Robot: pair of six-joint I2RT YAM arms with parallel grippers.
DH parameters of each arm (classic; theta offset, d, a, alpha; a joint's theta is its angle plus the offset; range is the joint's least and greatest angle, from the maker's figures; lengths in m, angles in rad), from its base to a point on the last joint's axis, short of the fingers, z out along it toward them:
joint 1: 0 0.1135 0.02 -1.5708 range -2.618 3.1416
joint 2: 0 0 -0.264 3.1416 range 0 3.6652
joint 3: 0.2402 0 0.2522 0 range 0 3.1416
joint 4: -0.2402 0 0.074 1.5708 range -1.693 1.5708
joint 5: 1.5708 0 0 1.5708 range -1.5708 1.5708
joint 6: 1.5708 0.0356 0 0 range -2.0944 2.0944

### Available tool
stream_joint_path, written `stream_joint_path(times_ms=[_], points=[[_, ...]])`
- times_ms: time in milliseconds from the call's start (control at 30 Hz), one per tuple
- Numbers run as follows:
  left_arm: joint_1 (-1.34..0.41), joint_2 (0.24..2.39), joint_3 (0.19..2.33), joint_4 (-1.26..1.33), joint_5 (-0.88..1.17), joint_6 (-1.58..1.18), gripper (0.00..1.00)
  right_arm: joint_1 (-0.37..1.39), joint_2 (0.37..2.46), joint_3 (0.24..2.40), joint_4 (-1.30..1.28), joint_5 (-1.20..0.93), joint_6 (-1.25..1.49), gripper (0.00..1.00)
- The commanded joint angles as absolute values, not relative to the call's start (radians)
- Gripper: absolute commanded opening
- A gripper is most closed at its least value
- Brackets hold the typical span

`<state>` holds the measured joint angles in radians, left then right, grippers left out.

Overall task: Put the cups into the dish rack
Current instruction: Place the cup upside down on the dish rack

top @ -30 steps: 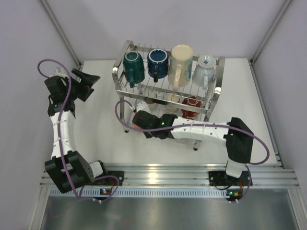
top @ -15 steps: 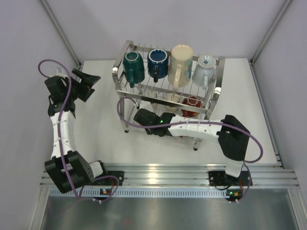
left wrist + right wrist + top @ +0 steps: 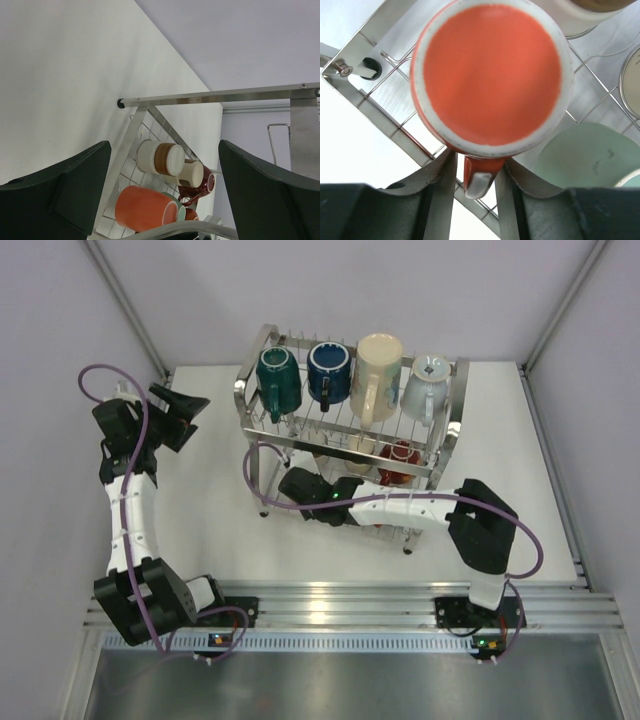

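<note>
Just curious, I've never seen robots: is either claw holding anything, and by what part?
Right claw straddles the handle of the orange mug; whether it grips cannot be told. Left claw holds nothing.

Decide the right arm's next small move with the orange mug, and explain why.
Probably widen the jaws of the right gripper a little: the orange mug sits upside down on the lower tier of the dish rack, but its handle lies between the jaws, close against one.

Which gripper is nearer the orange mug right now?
Right. The right gripper straddles the handle of the orange mug in the rack, lower tier. The left gripper hangs beyond the rack's left end, apart from the mug.
</note>
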<state>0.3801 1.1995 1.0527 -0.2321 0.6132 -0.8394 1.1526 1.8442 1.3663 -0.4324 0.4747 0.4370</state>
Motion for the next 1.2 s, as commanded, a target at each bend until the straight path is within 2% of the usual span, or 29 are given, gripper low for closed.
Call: stream_joint_path(times_ms=[0,300,467,567,967,1167], points=[[0.387,1.169,1.051,-0.181,0.626,-0.844,0.94,1.134,1.830,1.387,-0.383,0.522,0.422,0.36],[0.385,1.166,1.051,-0.179,0.629,-0.848,0.94,1.135,1.845,1.410,-0.466,0.583,0.420,0.37],[0.387,1.164,1.058,-0.179,0.644,-0.842,0.94,1.149,1.795,1.391,-0.428,0.512,0.370,0.45],[0.387,1.166,1.063,-0.179,0.649,-0.847,0.94,1.163,1.776,1.399,-0.442,0.489,0.344,0.46],[0.387,1.174,1.063,-0.179,0.670,-0.839,0.93,1.290,1.764,1.522,-0.733,0.450,0.311,0.46],[0.379,1.152,1.062,-0.155,0.778,-0.750,0.93,1.365,1.646,1.597,-0.775,0.345,0.324,0.47]])
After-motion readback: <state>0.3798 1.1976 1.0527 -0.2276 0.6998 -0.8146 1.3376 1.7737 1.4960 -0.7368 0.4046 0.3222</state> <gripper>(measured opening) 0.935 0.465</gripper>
